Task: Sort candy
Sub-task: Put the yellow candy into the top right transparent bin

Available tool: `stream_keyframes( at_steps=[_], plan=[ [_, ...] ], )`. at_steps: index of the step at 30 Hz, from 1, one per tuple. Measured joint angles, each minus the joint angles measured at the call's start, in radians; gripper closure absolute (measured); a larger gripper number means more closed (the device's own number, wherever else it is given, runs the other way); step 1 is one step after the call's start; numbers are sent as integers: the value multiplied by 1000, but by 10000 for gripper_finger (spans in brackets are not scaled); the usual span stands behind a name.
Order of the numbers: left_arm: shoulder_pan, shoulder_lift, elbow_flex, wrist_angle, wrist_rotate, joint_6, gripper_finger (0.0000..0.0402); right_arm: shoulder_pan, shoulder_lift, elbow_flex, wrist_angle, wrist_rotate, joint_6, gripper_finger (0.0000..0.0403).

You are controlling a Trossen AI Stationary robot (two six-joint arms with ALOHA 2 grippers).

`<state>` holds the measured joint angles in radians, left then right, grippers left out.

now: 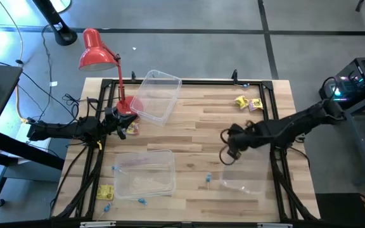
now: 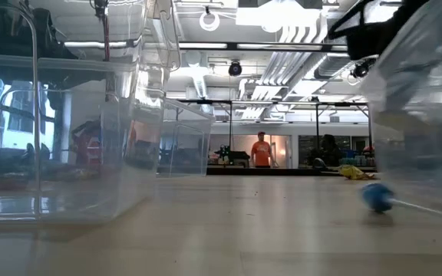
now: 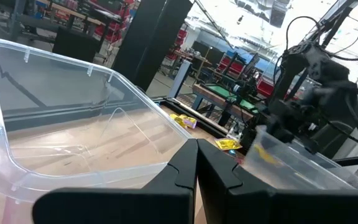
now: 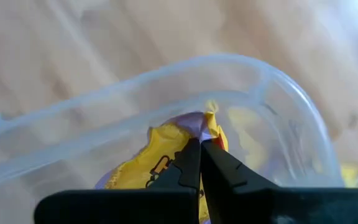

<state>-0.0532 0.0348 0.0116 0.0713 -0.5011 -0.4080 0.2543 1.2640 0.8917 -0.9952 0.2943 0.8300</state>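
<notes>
My right pincer [image 4: 199,163] is pinching a yellow packet [image 4: 160,162] above the rim of the clear bin [image 1: 249,180] at the bench's [image 1: 201,126] right front. My left pincer [image 3: 196,167] is pressed together, holding nothing, near the far bin [image 1: 156,95]. More yellow packets [image 1: 248,102] lie at the far right; blue pieces [image 1: 206,182] lie scattered along the front.

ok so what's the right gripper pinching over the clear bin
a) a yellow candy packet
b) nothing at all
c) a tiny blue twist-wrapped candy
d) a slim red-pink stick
a: in the right wrist view the right gripper is shut on a yellow candy packet, held just above the rim of the clear bin.
</notes>
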Motion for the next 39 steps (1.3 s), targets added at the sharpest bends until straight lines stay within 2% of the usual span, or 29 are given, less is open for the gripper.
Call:
stream_keyframes(
  at_steps=[9, 15, 23, 29, 33, 39],
  plan=[
    [0, 0, 0, 0, 0, 0, 402, -248, 19, 0, 239, 88, -308, 403],
    [0, 0, 0, 0, -1, 0, 401, -400, 116, 0, 425, 73, -486, 403],
    [0, 0, 0, 0, 0, 0, 401, -551, 271, 31, 662, 29, -573, 403],
    [0, 0, 0, 0, 0, 0, 401, -589, 359, 171, 659, -38, -629, 403],
    [0, 0, 0, 0, 0, 0, 401, -581, 396, 252, 573, -49, -664, 403],
    [0, 0, 0, 0, 0, 0, 401, -555, 397, 318, 431, -127, -718, 403]
  ],
)
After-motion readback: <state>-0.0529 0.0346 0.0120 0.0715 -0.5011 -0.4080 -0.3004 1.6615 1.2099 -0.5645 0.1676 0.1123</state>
